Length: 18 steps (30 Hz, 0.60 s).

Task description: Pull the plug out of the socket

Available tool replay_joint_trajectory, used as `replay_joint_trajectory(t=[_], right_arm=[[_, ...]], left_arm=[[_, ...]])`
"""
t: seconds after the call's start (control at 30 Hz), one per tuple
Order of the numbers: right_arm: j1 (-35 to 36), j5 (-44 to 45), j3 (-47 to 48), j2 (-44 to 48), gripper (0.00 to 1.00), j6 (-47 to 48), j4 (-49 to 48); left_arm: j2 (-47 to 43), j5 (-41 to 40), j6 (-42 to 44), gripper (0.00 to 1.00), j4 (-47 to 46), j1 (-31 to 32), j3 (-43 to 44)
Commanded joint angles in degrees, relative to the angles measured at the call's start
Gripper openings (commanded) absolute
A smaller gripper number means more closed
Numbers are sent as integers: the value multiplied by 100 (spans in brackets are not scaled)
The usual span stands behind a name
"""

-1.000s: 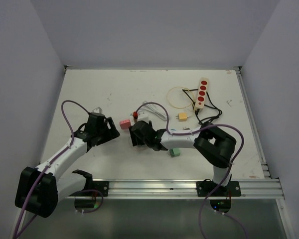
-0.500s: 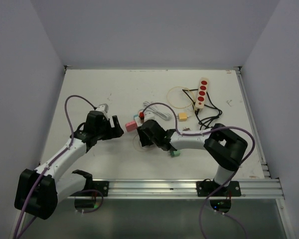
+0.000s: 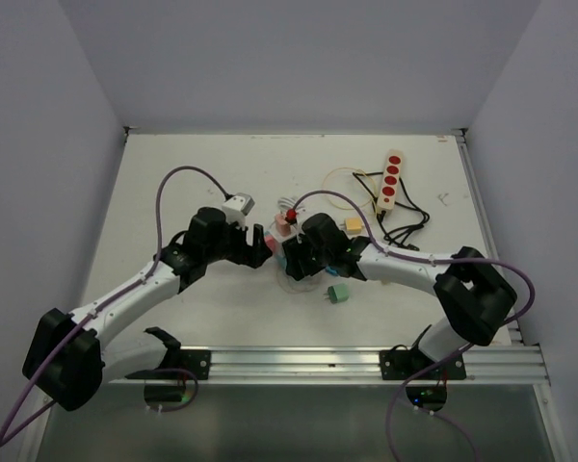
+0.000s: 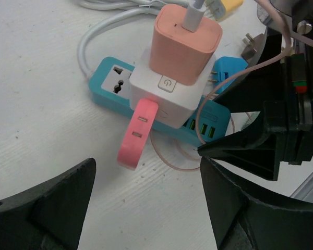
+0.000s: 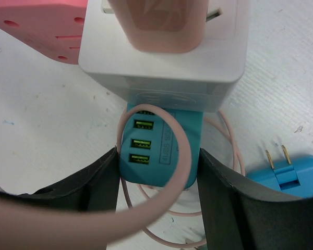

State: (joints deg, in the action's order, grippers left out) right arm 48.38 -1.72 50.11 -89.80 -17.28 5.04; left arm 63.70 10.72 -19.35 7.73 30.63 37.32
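The socket is a teal strip (image 4: 113, 82) with green USB ports (image 5: 138, 141), lying on the white table. A white adapter cube (image 4: 167, 99) sits on it. A peach plug (image 4: 185, 44) with a white cable is pushed into the cube's top. A flat pink plug (image 4: 138, 133) sticks out of the cube's side. My right gripper (image 5: 159, 166) is shut on the strip's USB end, one finger against each side. My left gripper (image 4: 146, 172) is open, just short of the pink plug and touching nothing. In the top view the two grippers (image 3: 255, 252) (image 3: 291, 255) meet at the cluster.
A thin pinkish cable loop (image 5: 183, 156) lies over and around the strip's end. A loose blue plug (image 5: 295, 169) rests beside it. Farther off lie a green plug (image 3: 337, 294), a yellow plug (image 3: 353, 224) and a beige strip with red sockets (image 3: 391, 180) with black cable.
Both arms have swung to the right, the left one farther from its base, and the socket cluster has shifted right with them. The right jaws have narrowed onto the teal strip. The left jaws have opened slightly.
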Motion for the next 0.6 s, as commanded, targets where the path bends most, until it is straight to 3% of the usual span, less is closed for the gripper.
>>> replay_joint_trajectory(t=[0.0, 0.57], right_arm=[[-30, -698, 69, 349, 0, 260, -29], [-145, -1006, 34, 507, 0, 199, 41]], left_arm=[[212, -140, 300, 83, -570, 39, 126], [784, -202, 608, 48, -843, 408, 197]])
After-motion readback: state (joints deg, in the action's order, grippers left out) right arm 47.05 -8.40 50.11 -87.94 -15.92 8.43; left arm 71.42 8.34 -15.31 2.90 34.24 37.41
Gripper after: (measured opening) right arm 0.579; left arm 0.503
